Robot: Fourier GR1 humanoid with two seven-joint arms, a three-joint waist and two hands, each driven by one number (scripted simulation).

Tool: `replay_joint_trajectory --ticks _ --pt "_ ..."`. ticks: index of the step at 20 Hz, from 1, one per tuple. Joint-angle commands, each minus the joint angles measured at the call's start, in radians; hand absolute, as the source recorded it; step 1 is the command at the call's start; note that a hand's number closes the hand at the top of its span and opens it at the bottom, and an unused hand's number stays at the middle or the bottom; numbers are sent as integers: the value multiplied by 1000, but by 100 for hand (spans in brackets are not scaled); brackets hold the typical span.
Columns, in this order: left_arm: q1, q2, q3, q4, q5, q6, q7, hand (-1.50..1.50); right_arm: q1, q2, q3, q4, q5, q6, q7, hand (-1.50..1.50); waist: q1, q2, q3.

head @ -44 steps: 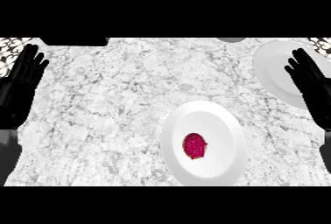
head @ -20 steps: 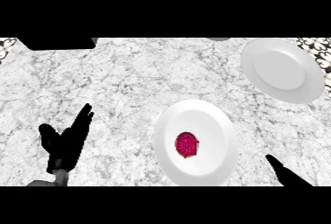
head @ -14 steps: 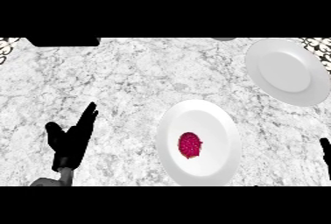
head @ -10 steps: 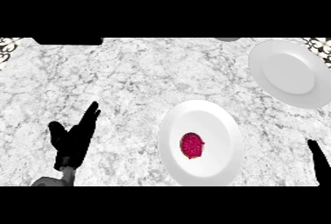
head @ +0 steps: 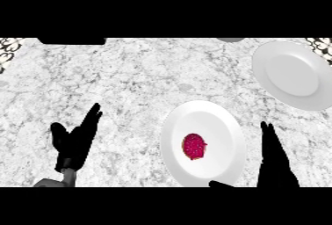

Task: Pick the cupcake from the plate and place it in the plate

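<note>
1. The cupcake [head: 194, 146] is seen on the near plate [head: 217, 118].
2. The far plate [head: 295, 74] is placed far right.
3. The right hand [head: 275, 160] is kept released beside the near plate.
4. The left hand [head: 76, 140] is kept released at near left.

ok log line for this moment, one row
phase: approach | cupcake: on near plate, untouched | right hand: open, beside near plate | left hand: open, over counter | far plate: holds nothing

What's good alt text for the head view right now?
A pink cupcake sits on a white plate on a marbled counter, with a second, bare white plate at the far right. The right hand, fingers straight, is just right of the cupcake's plate; the left hand is open over the counter at left.
</note>
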Motion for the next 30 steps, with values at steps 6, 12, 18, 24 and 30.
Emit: replay_joint_trajectory --ticks 6,12,18,24,30 --pt "-47 -48 -6 72 -7 0 41 0 -229 99 34 207 -75 61 264 -150 -7 8 -2" --pt "-10 -47 -19 14 -35 23 81 0 -266 100 133 269 -40 -23 333 -150 -11 1 -1" --pt "50 -31 2 32 -19 -40 -8 0 -292 101 50 372 -42 5 321 -150 -7 3 -2" --pt "12 -22 36 73 -13 -49 13 0 -266 101 51 396 -48 8 322 -150 -19 3 -2" --pt "-5 -38 54 68 -10 -50 21 0 -299 101 61 485 -101 -35 298 -150 -16 3 -1"
